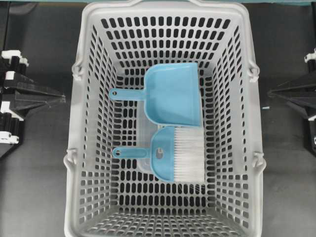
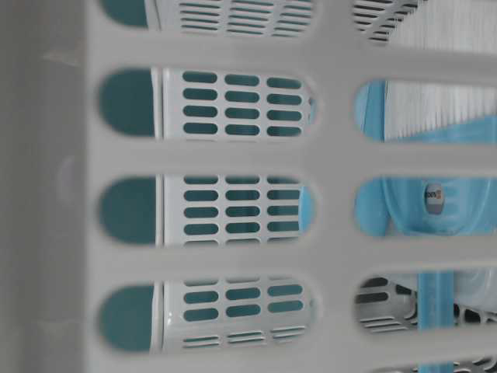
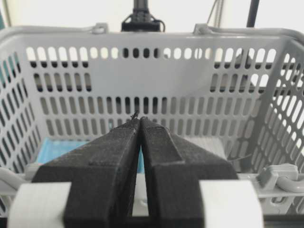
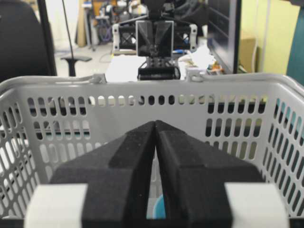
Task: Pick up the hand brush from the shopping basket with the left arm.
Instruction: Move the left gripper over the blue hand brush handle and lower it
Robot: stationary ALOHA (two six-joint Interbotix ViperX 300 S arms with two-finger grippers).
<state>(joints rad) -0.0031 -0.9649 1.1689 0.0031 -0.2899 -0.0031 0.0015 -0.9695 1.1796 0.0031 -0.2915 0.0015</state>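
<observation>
Left gripper (image 3: pixel 140 124) closed outside shopping basket (image 1: pixel 74 123); hand brush (image 1: pixel 170 153) handle points left.

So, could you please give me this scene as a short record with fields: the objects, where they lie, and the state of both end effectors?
container: shopping basket, light grey, slotted walls and floor
target: hand brush, lying on a clear plastic container in the basket, handle toward the left of the overhead view, white bristles toward the right
other item: blue dustpan, beside the brush on its far side, same orientation
left end effector: shut, empty, outside the basket wall
right end effector: shut, empty, outside the opposite wall
task progress: brush not yet grasped
</observation>
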